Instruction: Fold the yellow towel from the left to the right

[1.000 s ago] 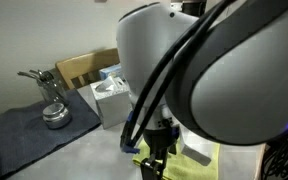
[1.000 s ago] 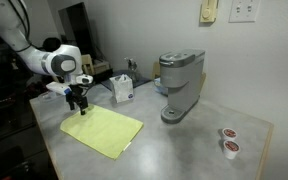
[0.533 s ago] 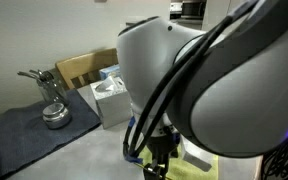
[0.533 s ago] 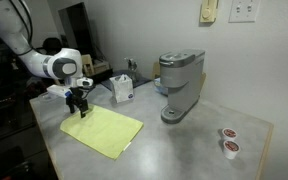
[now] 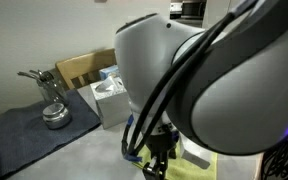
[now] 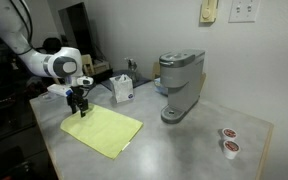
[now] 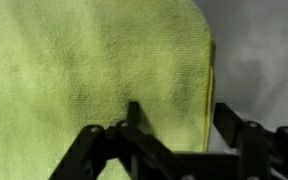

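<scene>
The yellow towel (image 6: 104,131) lies flat on the grey table, a yellow-green rectangle in front of the coffee maker. My gripper (image 6: 78,108) stands over its far corner, pointing down. In the wrist view the towel (image 7: 84,70) fills the left side and its edge runs between my two fingers; the gripper (image 7: 178,112) straddles that edge with the jaws apart, one finger over the cloth and one over the bare table. In an exterior view the arm's large body hides most of the towel (image 5: 206,156), and the gripper (image 5: 156,163) sits low at its edge.
A grey tissue box (image 6: 122,90) stands behind the towel. The coffee maker (image 6: 179,85) is at mid-table, with two pods (image 6: 229,140) near the right edge. A dark grey mat (image 5: 29,130) holds a metal pot (image 5: 54,113); a wooden chair (image 5: 84,68) is behind.
The arm has sunk a little toward the towel's corner. The towel has not moved.
</scene>
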`<state>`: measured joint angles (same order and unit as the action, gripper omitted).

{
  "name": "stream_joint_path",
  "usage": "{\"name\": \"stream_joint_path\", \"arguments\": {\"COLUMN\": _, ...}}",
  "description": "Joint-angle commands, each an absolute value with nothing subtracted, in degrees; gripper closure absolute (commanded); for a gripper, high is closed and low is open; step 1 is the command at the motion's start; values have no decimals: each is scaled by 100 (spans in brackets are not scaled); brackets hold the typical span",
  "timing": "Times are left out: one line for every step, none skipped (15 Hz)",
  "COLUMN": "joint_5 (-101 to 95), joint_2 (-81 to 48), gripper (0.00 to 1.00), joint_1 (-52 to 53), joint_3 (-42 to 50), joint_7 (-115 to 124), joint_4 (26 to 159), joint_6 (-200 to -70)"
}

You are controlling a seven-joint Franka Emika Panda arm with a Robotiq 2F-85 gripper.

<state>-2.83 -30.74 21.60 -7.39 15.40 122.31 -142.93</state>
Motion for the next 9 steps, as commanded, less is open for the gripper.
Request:
{"name": "stream_joint_path", "arguments": {"joint_5": -455, "joint_2": -3165, "gripper": 53, "joint_1": 2238, "joint_3": -655, "joint_7": 1692, "joint_4": 12126, "joint_6": -14212}}
{"name": "stream_joint_path", "arguments": {"joint_5": -461, "joint_2": -3156, "gripper": 60, "joint_1": 2233, "joint_3": -657, "joint_7": 1691, "joint_4": 12120, "joint_6": -14209}}
{"name": "stream_joint_path", "arguments": {"joint_5": -468, "joint_2": -3150, "gripper": 68, "joint_1": 2231, "joint_3": -655, "joint_7": 1693, "joint_4": 12112, "joint_6": -14206}}
{"name": "stream_joint_path", "arguments": {"joint_5": -478, "joint_2": -3148, "gripper": 74, "joint_1": 2230, "joint_3": -649, "joint_7": 1694, "joint_4": 12105, "joint_6": -14204}}
{"name": "stream_joint_path", "arguments": {"joint_5": -488, "joint_2": -3143, "gripper": 82, "joint_1": 2228, "joint_3": -645, "joint_7": 1695, "joint_4": 12100, "joint_6": -14205}}
{"name": "stream_joint_path", "arguments": {"joint_5": -496, "joint_2": -3139, "gripper": 88, "joint_1": 2226, "joint_3": -641, "joint_7": 1697, "joint_4": 12095, "joint_6": -14202}}
{"name": "stream_joint_path", "arguments": {"joint_5": -500, "joint_2": -3138, "gripper": 96, "joint_1": 2223, "joint_3": -639, "joint_7": 1696, "joint_4": 12092, "joint_6": -14203}}
{"name": "stream_joint_path", "arguments": {"joint_5": -507, "joint_2": -3134, "gripper": 99, "joint_1": 2223, "joint_3": -632, "joint_7": 1700, "joint_4": 12092, "joint_6": -14201}}
{"name": "stream_joint_path", "arguments": {"joint_5": -510, "joint_2": -3129, "gripper": 100, "joint_1": 2221, "joint_3": -628, "joint_7": 1702, "joint_4": 12093, "joint_6": -14202}}
